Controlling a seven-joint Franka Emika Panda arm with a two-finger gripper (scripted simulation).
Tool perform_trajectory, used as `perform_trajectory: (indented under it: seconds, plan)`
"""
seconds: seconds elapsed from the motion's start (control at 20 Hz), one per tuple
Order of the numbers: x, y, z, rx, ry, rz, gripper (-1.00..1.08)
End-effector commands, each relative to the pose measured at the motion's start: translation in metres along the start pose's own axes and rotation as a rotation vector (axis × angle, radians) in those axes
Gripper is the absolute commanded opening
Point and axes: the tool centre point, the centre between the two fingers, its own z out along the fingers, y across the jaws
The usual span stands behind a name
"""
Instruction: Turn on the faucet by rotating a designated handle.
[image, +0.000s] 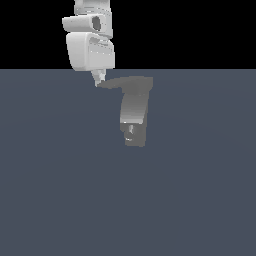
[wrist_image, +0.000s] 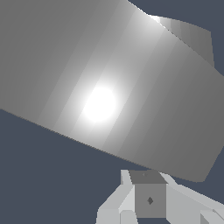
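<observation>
Grey handle (image: 116, 83) tip meets the gripper (image: 99, 80), seemingly closed, beside the faucet (image: 134, 117).

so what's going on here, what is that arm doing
A white robot arm has its claw lowered to the tip of the faucet's handle, the thin grey lever that sticks out toward the exterior view's left from the top of the faucet. The claw looks to be at or touching the lever's tip. In the wrist view the grey metal fills most of the picture, very close to the camera. Whether the claw is open or shut cannot be told.
</observation>
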Motion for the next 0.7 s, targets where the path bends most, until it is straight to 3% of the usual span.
perform_trajectory:
  seconds: [0.0,0.65]
  plan:
    - [0.009,0.006,0.000,-0.003,0.003,0.006,-1.00]
    - [0.035,0.038,0.000,-0.004,0.003,0.004,-1.00]
